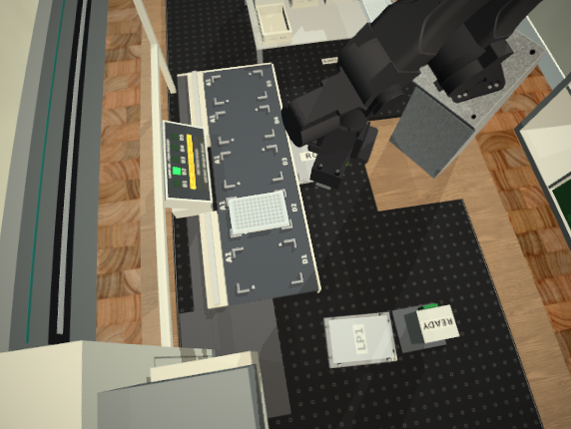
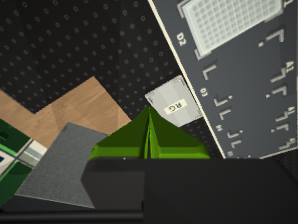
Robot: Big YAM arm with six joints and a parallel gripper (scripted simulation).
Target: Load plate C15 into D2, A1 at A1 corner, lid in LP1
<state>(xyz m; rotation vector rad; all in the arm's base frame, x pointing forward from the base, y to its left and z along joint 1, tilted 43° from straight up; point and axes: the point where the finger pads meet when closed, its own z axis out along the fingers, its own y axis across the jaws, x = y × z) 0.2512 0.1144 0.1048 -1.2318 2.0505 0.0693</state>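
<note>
A white well plate [image 1: 258, 212] sits inside the brackets of deck position D2 with its wells showing and no lid on it; it also shows in the wrist view [image 2: 230, 20]. Lid park LP1 [image 1: 360, 339] shows a pale rectangular frame with its label visible; I cannot tell whether a clear lid lies in it. My gripper [image 1: 329, 181] hangs above the regrip nest RG [image 1: 309, 161], to the right of the deck. Its green fingers [image 2: 149, 120] are pressed together with nothing between them. The RG nest [image 2: 170, 103] looks empty.
The grey deck [image 1: 255, 180] has empty brackets at D1, D3, D4 and D5. A status panel [image 1: 186, 167] with a green light stands on its left. The READY key [image 1: 436, 324] sits right of LP1. The shelf [image 1: 299, 20] lies at the top, the arm's grey base block [image 1: 439, 130] at the right.
</note>
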